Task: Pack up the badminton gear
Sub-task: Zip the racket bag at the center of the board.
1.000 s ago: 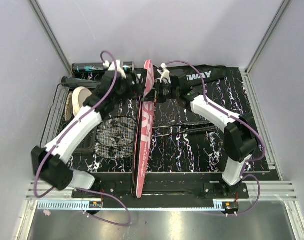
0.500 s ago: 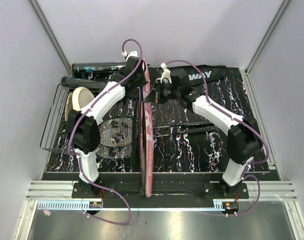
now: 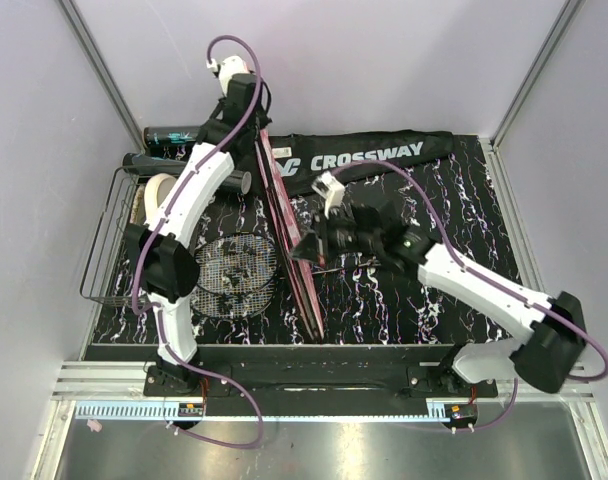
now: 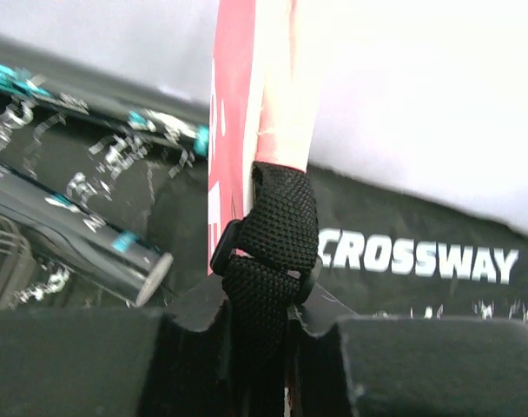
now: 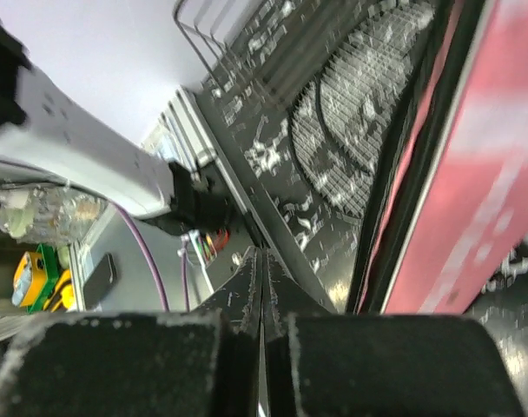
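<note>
At the near edge of the table [image 3: 464, 200], nothing looked packed yet. Two rackets [image 3: 234, 275] lay flat on the marble top with their strung heads out in the open, just left of the pink case [image 3: 306, 300]. The case stood on its long edge, leaning a bit, running from the front of the table up toward the back. I couldn't tell if anything was inside it, and I couldn't spot any shuttlecocks at all.

About halfway along the case, the right gripper [image 3: 309, 245] sat right against its right side. That arm reached in low from the right, forearm stretched across the table. Its fingers were pressed tight together in the wrist view, and honestly I couldn't tell if they had anything pinched between them.

Further back, the left arm was stretched almost fully out and up. The left gripper [image 4: 260, 300] was clamped on the black strap loop [image 4: 277, 226] at the far end of the case, holding that end off the table.

Behind all that, the black CROSSWAY bag [image 3: 374, 158] lay flat along the back wall and the dark tube [image 3: 174, 135] lay in the far left corner. The wire basket [image 3: 99, 250] with the cream disc [image 3: 162, 190] sat off to the left. So I'd say it was early days: rackets, tube and bag all left to deal with.
</note>
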`<state>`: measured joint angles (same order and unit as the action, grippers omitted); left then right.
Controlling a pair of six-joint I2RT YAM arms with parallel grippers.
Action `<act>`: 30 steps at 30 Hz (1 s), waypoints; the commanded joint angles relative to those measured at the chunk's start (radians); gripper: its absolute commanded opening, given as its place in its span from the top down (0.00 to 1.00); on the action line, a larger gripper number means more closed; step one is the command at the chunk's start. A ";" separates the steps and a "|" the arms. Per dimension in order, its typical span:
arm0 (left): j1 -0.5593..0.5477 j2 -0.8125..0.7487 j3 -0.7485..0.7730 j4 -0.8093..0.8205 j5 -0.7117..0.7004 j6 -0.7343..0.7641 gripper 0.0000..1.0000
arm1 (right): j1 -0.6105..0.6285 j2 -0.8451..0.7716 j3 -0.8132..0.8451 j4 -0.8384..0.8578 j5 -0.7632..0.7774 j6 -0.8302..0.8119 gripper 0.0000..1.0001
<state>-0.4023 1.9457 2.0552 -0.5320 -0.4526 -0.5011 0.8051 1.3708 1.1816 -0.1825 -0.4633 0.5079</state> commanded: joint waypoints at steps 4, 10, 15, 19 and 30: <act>0.118 -0.041 0.138 0.176 -0.132 -0.022 1.00 | 0.036 -0.111 -0.304 0.023 0.052 0.040 1.00; 0.068 -0.080 0.111 0.065 -0.220 -0.103 1.00 | 0.031 -0.107 -0.179 -0.035 0.121 -0.015 1.00; 0.003 -0.112 0.129 -0.207 -0.333 -0.268 1.00 | 0.029 0.069 0.140 -0.110 0.305 -0.083 0.34; -0.004 -0.140 0.114 -0.351 -0.316 -0.378 1.00 | 0.032 0.210 0.393 -0.256 0.422 -0.118 0.23; -0.015 -0.140 0.105 -0.540 -0.333 -0.563 1.00 | 0.152 0.388 0.653 -0.414 0.794 -0.114 0.48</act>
<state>-0.4099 1.8717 2.1380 -1.0599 -0.7521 -0.9558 0.8791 1.7271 1.7664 -0.5247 0.1383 0.4301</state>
